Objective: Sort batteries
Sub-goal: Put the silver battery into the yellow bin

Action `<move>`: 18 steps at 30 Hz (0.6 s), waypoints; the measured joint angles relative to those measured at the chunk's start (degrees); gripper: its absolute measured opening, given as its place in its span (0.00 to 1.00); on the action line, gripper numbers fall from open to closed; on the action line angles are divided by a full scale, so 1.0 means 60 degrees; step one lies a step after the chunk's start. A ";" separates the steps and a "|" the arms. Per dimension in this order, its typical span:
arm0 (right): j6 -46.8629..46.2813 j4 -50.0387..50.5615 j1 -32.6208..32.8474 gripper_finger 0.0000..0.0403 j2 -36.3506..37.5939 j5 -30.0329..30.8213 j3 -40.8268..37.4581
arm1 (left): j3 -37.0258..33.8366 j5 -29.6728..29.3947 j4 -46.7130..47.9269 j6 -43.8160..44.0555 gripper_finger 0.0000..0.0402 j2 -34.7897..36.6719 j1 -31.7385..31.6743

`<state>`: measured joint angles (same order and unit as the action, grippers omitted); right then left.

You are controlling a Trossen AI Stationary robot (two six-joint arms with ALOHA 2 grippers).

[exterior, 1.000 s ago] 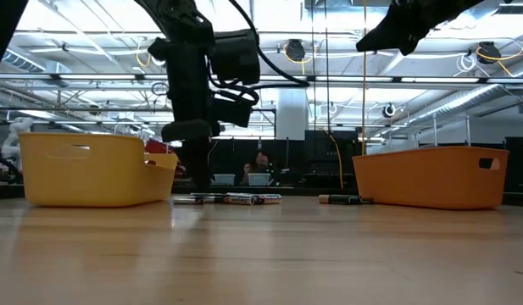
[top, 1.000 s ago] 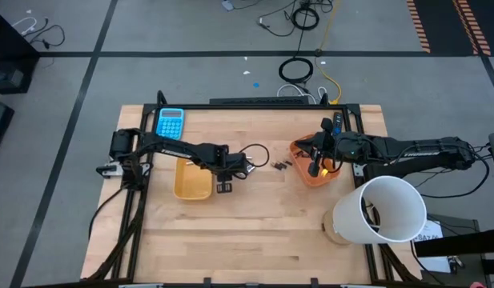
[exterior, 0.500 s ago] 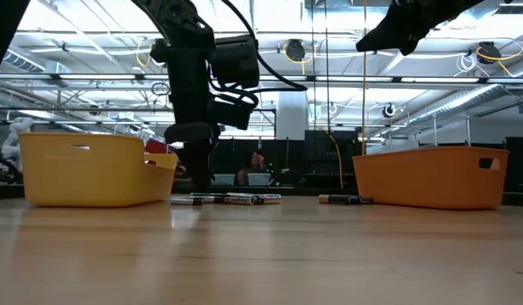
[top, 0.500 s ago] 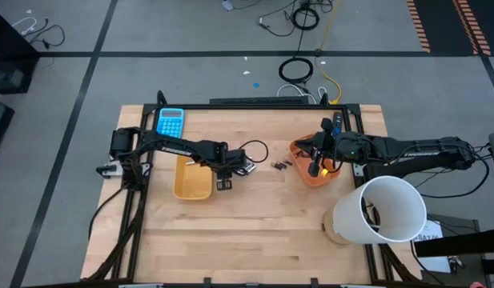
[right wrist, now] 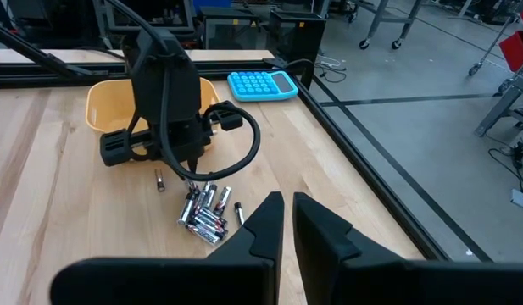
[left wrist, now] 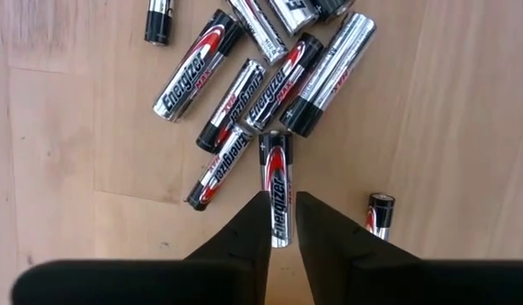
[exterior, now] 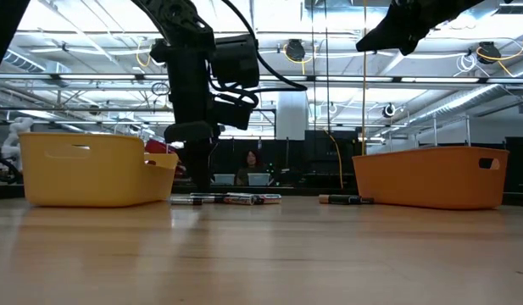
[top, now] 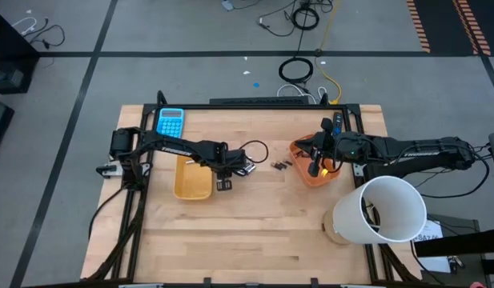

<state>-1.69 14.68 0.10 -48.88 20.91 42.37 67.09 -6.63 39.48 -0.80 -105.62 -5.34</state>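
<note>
— Batteries point(left wrist: 253, 93) first: where are they?

— Lying in a loose heap on the wooden table point(top: 255, 224), between the yellow tray point(top: 192, 181) and the orange tray point(top: 315, 170); a few strays sit just apart from the heap.

— And the left arm?

— It reaches out past the yellow tray, wrist bent so the left gripper point(left wrist: 280, 222) points straight down onto the heap's edge. Its fingers point(left wrist: 244, 233) are closing on one battery point(left wrist: 275, 182).

— Which way does that battery lie?

— Flat on the wood, long axis running straight out from between the fingertips, its far end touching the heap. The neighbours slant across it at mixed angles.

— The right arm?

— Stretched in from the table's right side, the right gripper point(right wrist: 284, 216) hanging above the orange tray, fingers clenched on nothing I can see.
</note>
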 joint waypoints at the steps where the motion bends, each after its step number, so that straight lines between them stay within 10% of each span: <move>1: 0.0000 -0.0001 -0.0001 0.05 0.0000 0.0000 0.0000 | 0.0000 0.0000 0.0000 -0.0004 0.16 0.0000 0.0000; 18: 0.0025 0.0038 -0.0001 0.05 0.0000 0.0000 0.0000 | 0.2350 -0.0468 0.2548 0.0065 0.38 0.0067 0.0415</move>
<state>-1.54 14.91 0.10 -48.88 20.91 42.37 81.19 -9.44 54.77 -0.40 -105.22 -2.85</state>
